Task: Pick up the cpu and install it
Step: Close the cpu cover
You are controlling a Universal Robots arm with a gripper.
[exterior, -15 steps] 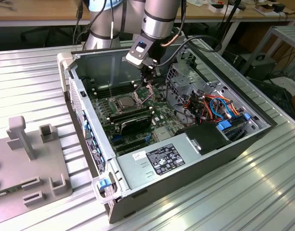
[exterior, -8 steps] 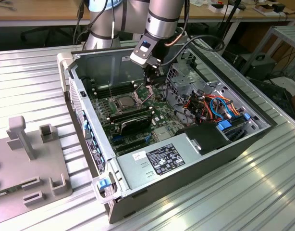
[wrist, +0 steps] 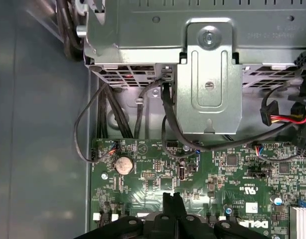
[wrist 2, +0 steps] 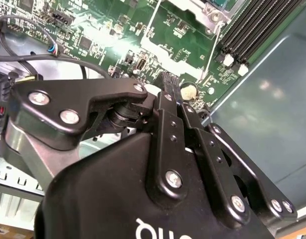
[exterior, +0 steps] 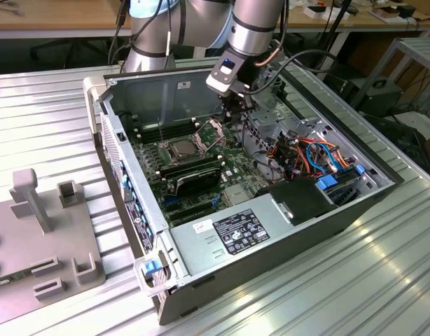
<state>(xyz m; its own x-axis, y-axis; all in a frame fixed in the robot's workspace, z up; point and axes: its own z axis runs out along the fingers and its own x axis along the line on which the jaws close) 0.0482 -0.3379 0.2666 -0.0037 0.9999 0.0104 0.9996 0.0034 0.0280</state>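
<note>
Lying open on the ribbed metal table [exterior: 47,105], the computer case [exterior: 166,91] takes up the centre of the exterior view. The arm [exterior: 257,28] reaches down into it from the top of the frame. The green motherboard [exterior: 232,150] covers the floor of the case, and the grey power supply [exterior: 229,234] sits in the lower middle of the frame.

The gripper [exterior: 234,108] hangs over the upper centre of the board, close to the case's back wall. In both wrist views its black fingers [wrist: 171,199] meet tip to tip. The jaws are closed and nothing can be seen between them, so the gripper looks to be carrying nothing.

The hinged socket frame [exterior: 213,129] stands tilted up, just down and to the exterior view's left of the gripper. The cpu [exterior: 181,148] lies flat beyond that frame, further down and to the left, and appears to rest in the socket bed beside the long memory sticks [exterior: 194,171]. It is a dull grey square, so it has no long axis. Its edges follow the board's and run diagonally across the frame.

The relation that matters is therefore this: the chip lies down and to the left of the closed jaws, with the raised frame between the two. The gripper itself is nearer the coin battery [wrist: 124,164] end of the board, which shows just past the fingertips in both wrist views.
</note>
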